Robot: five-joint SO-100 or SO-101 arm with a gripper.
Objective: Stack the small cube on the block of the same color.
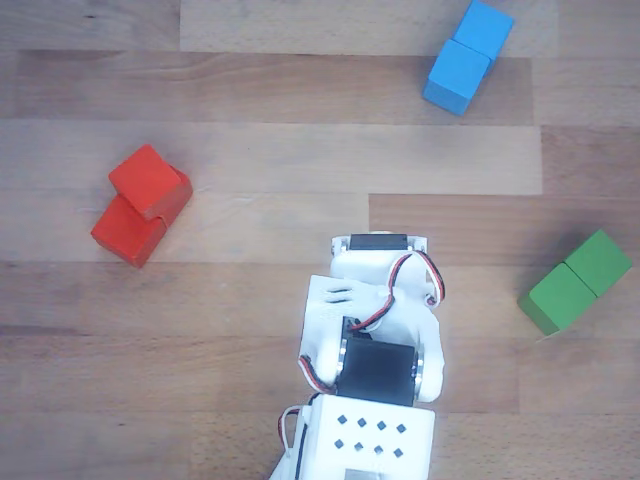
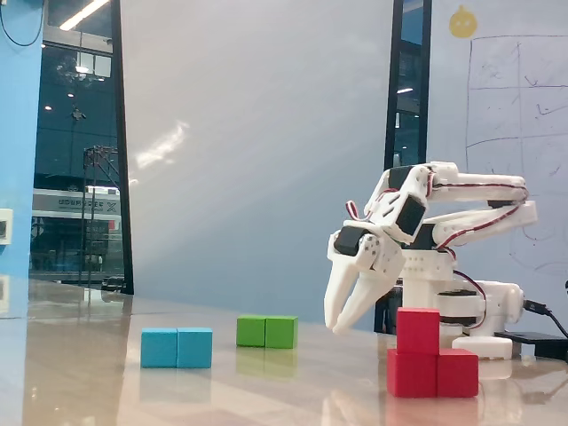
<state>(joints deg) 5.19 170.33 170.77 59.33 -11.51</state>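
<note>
While the small cube (image 2: 417, 329) is sitting on top of the block (image 2: 433, 373) in the fixed view, covering the block's left half and leaving the right half bare, the gripper (image 2: 338, 325) is hanging in the air at about ten o'clock from the stack, apart from it and holding nothing. Its two white fingers (image 2: 335, 293) are pointing down toward the table (image 2: 106, 390) and lying close together, with only a narrow gap showing between the tips (so the jaws are nearly closed, not quite pressed together). Behind it the white arm (image 2: 461, 200) is folding low over its base.

Seen from above in the other view, the small cube (image 1: 147, 181) is resting on the upper end of the block (image 1: 130, 230), turned slightly askew to it, and the pair is lying at about ten o'clock from the arm (image 1: 375, 340). A blue block (image 1: 467, 56) is lying at about one o'clock from the arm and a green block (image 1: 576, 281) at about three o'clock, both well apart from the red stack. The gripper's tips are hidden under the arm in this view.
</note>
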